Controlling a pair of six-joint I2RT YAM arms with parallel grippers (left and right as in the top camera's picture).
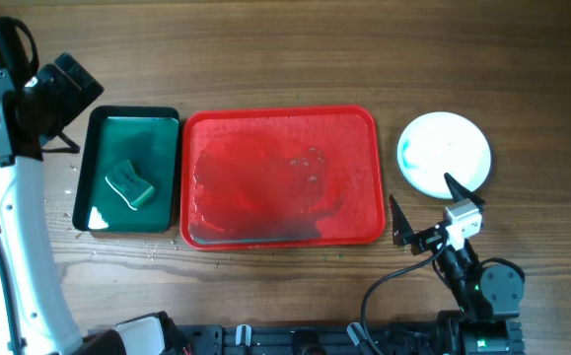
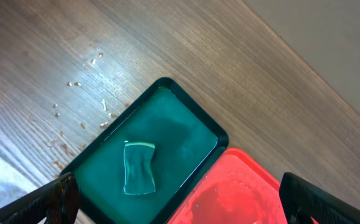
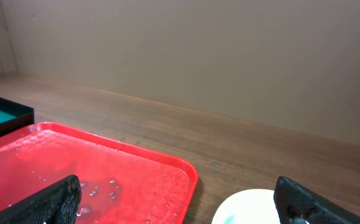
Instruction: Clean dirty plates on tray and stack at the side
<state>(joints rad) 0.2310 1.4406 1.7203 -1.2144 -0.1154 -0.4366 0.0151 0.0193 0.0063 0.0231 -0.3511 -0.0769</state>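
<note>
Wooden table, beige wall behind, bears red tray.

Free table between tray and plate; green tray crowds tray's left.

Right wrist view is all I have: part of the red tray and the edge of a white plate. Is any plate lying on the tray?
Observer: No. Seen from overhead, the red tray holds only water drops.
Operator: Where is the sponge?
Observer: The sponge lies in the green tray, which stands to the left of the red one.
Operator: And the left gripper?
Observer: The left gripper is open and holds nothing. Its camera looks down on the green tray.
</note>
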